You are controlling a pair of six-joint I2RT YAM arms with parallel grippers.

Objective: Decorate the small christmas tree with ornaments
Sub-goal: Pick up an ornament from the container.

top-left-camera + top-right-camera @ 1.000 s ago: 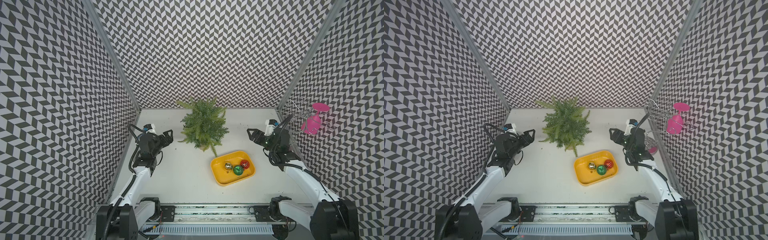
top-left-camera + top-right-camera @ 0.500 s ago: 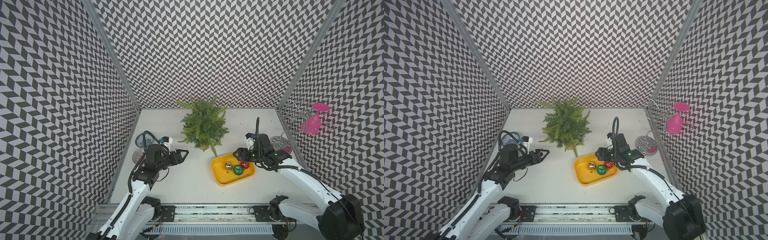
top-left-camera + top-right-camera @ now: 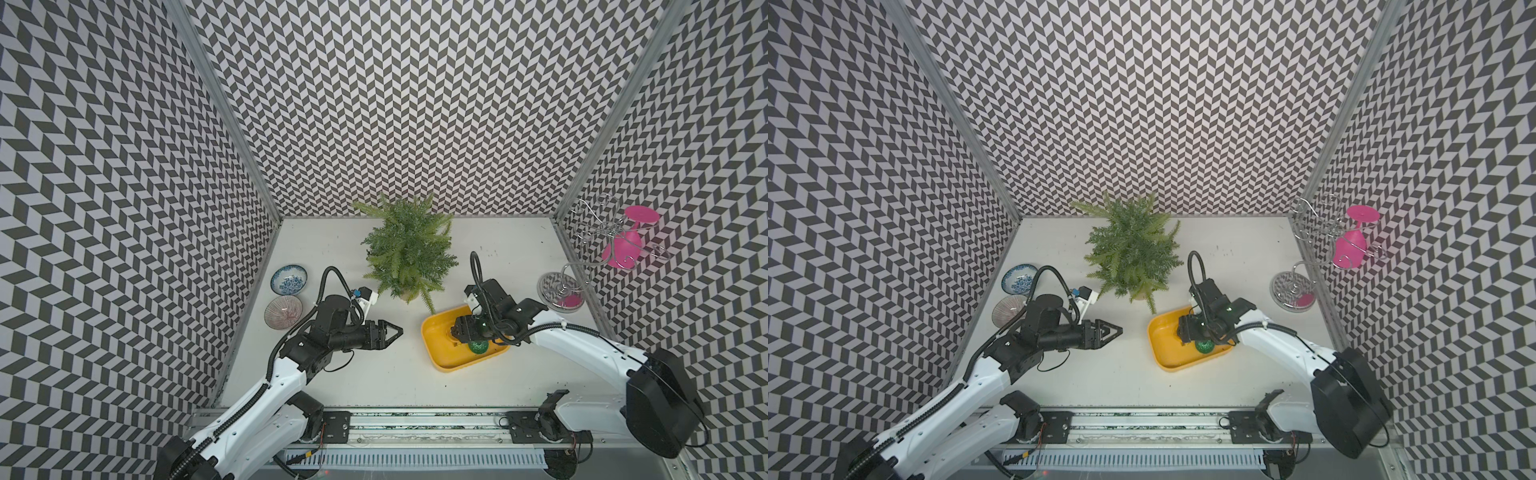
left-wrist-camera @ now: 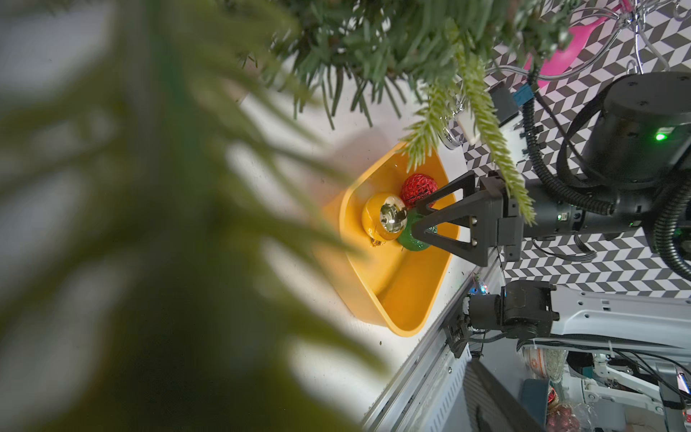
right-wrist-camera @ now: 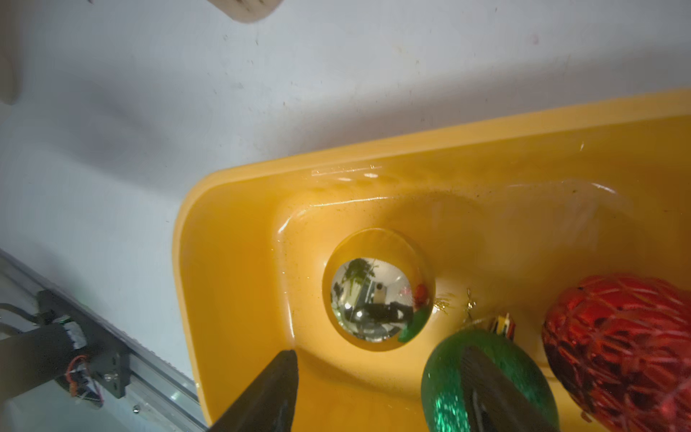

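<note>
Right pincer (image 5: 377,351) gapes beside gold ornament (image 5: 377,290)

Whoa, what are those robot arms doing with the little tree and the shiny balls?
They are getting ready to decorate the little tree. The right gripper is down in the yellow tray, jaws open over the gold ball and green ball. The red ball lies beside them. Nothing is picked up yet. The left gripper hovers empty near the tree.

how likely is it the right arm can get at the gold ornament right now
Probably yes: the right gripper sits in the yellow tray with jaws open, the gold ornament just ahead and uncovered. The green ornament crowds it on one side.
</note>
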